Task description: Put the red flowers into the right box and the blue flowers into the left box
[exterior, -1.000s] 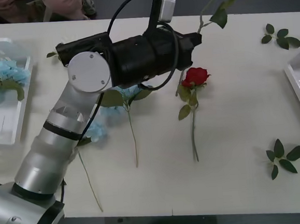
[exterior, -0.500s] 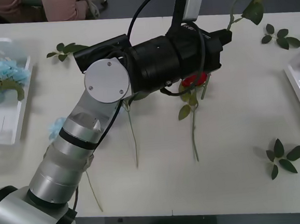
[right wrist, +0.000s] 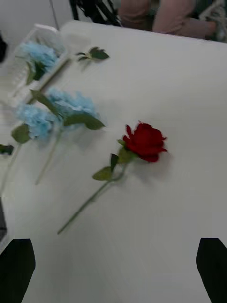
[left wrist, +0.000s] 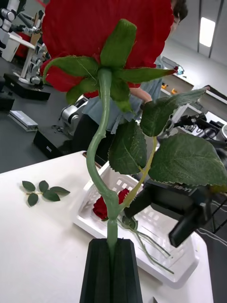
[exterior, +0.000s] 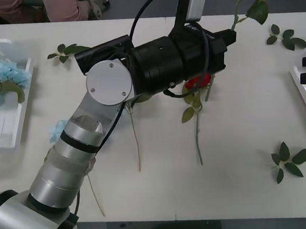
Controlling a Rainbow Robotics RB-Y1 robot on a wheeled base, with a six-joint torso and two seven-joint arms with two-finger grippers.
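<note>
My left end effector (left wrist: pixel 112 265) is clamped on a rose (left wrist: pixel 106 38) by its thin stem, carried above the table (exterior: pixel 236 155) toward three o'clock, where the right box (left wrist: pixel 156 246) holds one rose already. It looks light and springy; low on the stem is the safe hold. My right end effector (right wrist: pixel 113 270) hangs apart over the right box's edge, away from a third rose (right wrist: pixel 144 141). Three blue flowers: one in the left box (exterior: pixel 5 123), two (right wrist: pixel 71 106) lying on the table.

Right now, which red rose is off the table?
The rose clamped by its stem in the left gripper, held up over the table. Another rose lies flat on the table; one lies inside the right box.
</note>
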